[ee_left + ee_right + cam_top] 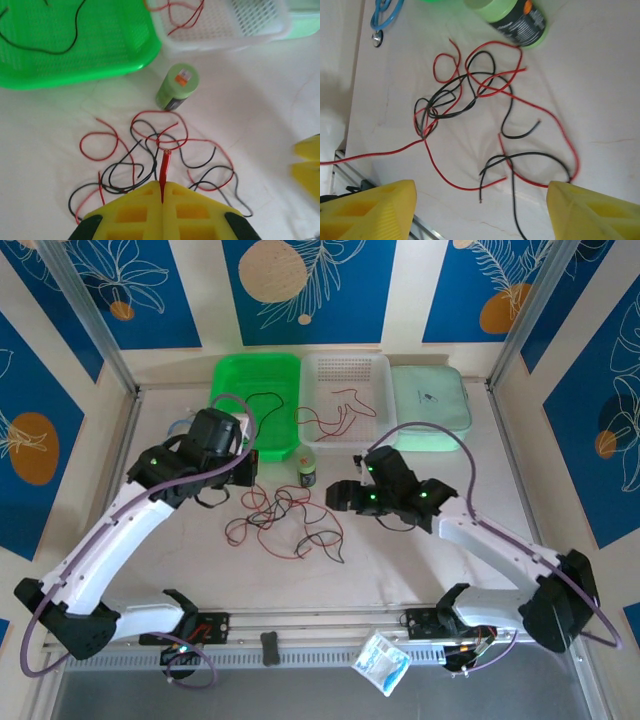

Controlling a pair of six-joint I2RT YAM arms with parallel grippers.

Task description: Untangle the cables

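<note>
- Jaws of the left gripper are pressed together on a red cable, which sticks out straight from between the yellow fingers.
- Jaws of the right gripper stand wide apart with nothing between them, off the right side of the tangle.
- Just past the held end, the cables lie on the table in a loose heap, red and black strands looping over each other.
- From above, the heap sits between the two grippers, the left one at its left and the right one at its right.
- A green can stands just beyond the heap, apart from it.
- Behind the can, a green basket holds a black strand, and the white basket beside it holds a red strand.
- A blue stethoscope lies on the table off to the left, well apart from the heap.
</note>
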